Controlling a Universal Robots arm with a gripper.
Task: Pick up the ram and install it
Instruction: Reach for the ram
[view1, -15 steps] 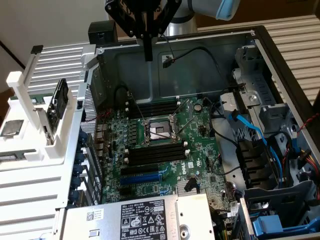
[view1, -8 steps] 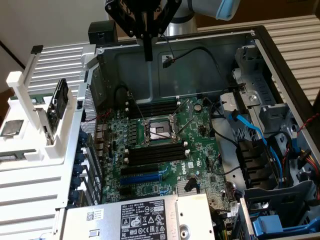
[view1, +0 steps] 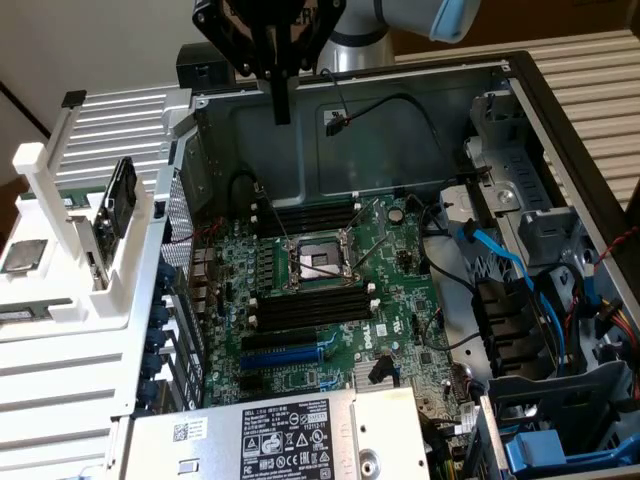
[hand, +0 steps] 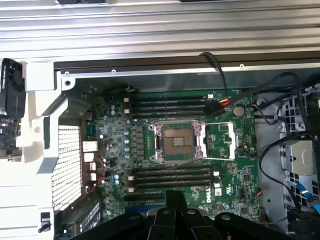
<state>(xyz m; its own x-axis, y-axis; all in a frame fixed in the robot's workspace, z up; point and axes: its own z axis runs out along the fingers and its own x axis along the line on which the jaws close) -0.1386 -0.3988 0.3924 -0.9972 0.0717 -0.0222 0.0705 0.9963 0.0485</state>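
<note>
**Item:** ram (view1: 119, 198). Dark flat stick, standing on edge and slightly tilted in a white holder (view1: 128, 262). It sits outside the computer case (view1: 300, 160), at the exterior view's left. It is probably parked upright so its top edge can be pinched from above. Not yet picked up.

**Memory slots** (view1: 305, 310): black and bare, beside the CPU socket (view1: 315, 262) on the green motherboard (view1: 400, 300).

**End effector** (view1: 283, 112): fingers drawn narrow with nothing between them. It hangs above the case's far wall, well apart from the ram.
</note>
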